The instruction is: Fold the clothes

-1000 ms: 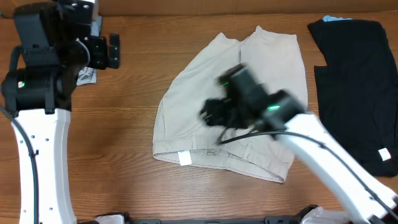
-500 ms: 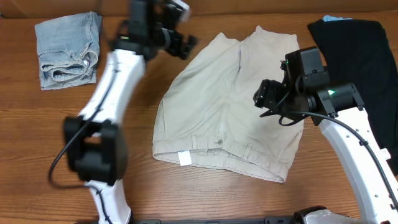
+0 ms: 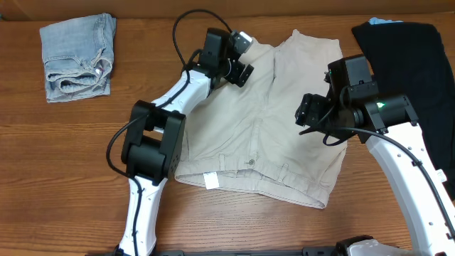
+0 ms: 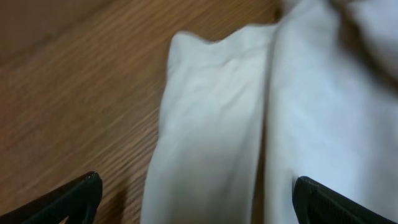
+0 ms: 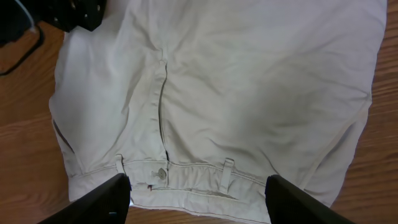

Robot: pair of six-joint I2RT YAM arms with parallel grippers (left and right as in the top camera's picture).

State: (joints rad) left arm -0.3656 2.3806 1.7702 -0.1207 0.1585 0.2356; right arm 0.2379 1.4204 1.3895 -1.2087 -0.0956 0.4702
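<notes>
Denim shorts (image 3: pixel 77 55): a folded bundle at the far left corner of the table (image 3: pixel 64 163), well apart from both arms. They look finished to me.

Left gripper (image 3: pixel 242 72): low over the far left leg of the beige shorts (image 3: pixel 266 131), fingers spread wide with nothing between them. Its own camera shows the leg hem (image 4: pixel 211 118) right below, lying next to bare wood.

Beige shorts: flat in the middle of the table and not yet folded. The waistband faces the near edge with its button (image 5: pixel 163 173) and white label (image 3: pixel 211 181) showing, and the legs point away.

Right gripper (image 3: pixel 311 116): hanging above the right half of the shorts, fingers parted and empty, looking down on the fly seam and waistband.

Black garment (image 3: pixel 405 92): at the right edge, partly out of view, with a white tag (image 3: pixel 439 176) showing. It lies just beside the beige shorts.

Step in hand: as I read it, the arms are reaching in for a first hold on the beige shorts.

Next move: the left fingers would need to come down on that hem edge and pinch both layers. The right would need a matching hold, so that one half can be carried across along the fly seam without bunching.
</notes>
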